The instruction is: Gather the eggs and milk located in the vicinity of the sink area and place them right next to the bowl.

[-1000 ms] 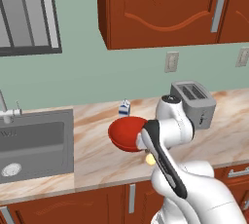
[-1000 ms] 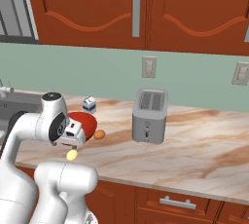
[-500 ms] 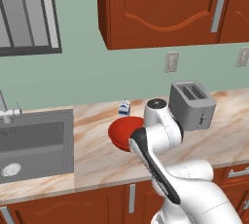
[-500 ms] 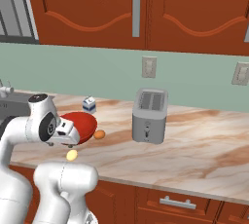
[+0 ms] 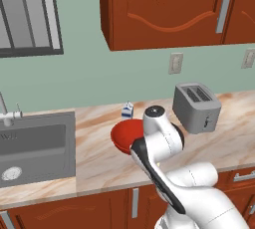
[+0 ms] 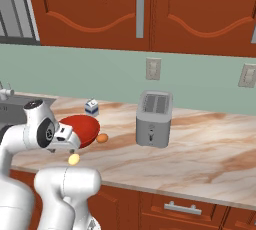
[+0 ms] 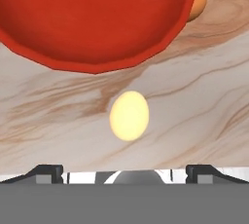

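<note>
The red bowl [image 6: 82, 126] sits on the marble counter, and it spans the top of the hand view [image 7: 92, 18]. An orange-brown egg [image 6: 102, 138] lies touching close to its right rim [image 7: 198, 1]. A pale yellow egg [image 6: 74, 159] lies alone just in front of the bowl [image 7: 129, 115]. My gripper [image 6: 69, 145] hovers above that yellow egg, open and holding nothing [image 7: 125, 174]. The milk [image 6: 91, 107] stands upright behind the bowl, near the wall [image 5: 128, 109]. The sink [image 5: 35, 146] lies at the left.
A grey toaster [image 6: 154, 125] stands right of the bowl. The counter's front edge [image 6: 150, 186] runs close to the yellow egg. A silver faucet [image 5: 5, 113] rises behind the sink. Wooden cabinets [image 6: 140, 14] hang overhead.
The arm's elbow has swung to the left and the hand has shifted slightly with it above the yellow egg. The jaws stay open; eggs, milk and bowl have not moved.
</note>
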{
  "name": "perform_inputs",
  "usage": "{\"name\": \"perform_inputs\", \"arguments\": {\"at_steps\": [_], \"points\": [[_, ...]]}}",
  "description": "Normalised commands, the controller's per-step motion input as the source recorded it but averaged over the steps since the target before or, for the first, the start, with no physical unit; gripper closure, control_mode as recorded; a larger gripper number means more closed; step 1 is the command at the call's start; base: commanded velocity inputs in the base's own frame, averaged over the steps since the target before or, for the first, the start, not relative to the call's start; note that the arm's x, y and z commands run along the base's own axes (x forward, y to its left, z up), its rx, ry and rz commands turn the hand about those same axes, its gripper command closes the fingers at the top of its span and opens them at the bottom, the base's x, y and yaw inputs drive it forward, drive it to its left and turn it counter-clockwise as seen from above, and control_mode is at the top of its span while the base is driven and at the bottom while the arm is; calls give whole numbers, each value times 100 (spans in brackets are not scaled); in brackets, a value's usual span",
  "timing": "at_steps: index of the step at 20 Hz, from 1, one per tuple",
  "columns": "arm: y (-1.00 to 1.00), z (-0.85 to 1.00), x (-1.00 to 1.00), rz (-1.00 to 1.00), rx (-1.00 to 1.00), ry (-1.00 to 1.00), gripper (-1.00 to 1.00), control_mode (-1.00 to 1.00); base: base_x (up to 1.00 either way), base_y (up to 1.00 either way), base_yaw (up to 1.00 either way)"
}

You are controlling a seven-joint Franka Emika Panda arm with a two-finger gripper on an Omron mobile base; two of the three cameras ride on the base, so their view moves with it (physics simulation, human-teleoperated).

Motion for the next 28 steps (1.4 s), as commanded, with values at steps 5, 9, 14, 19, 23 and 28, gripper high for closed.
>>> {"name": "perform_inputs", "arguments": {"at_steps": [5, 9, 14, 19, 23, 28], "points": [[-1, -23, 0, 0, 0, 0, -100, -100, 0, 0, 0], [0, -18, 0, 0, 0, 0, -100, -100, 0, 0, 0], [0, -22, 0, 0, 0, 0, -100, -100, 0, 0, 0], [-11, -21, 0, 0, 0, -1, -100, -100, 0, 0, 0], [-31, -33, 8, -1, 0, 0, -100, -100, 0, 0, 0], [-30, -26, 12, -1, 0, 0, -100, -100, 0, 0, 0]]}}
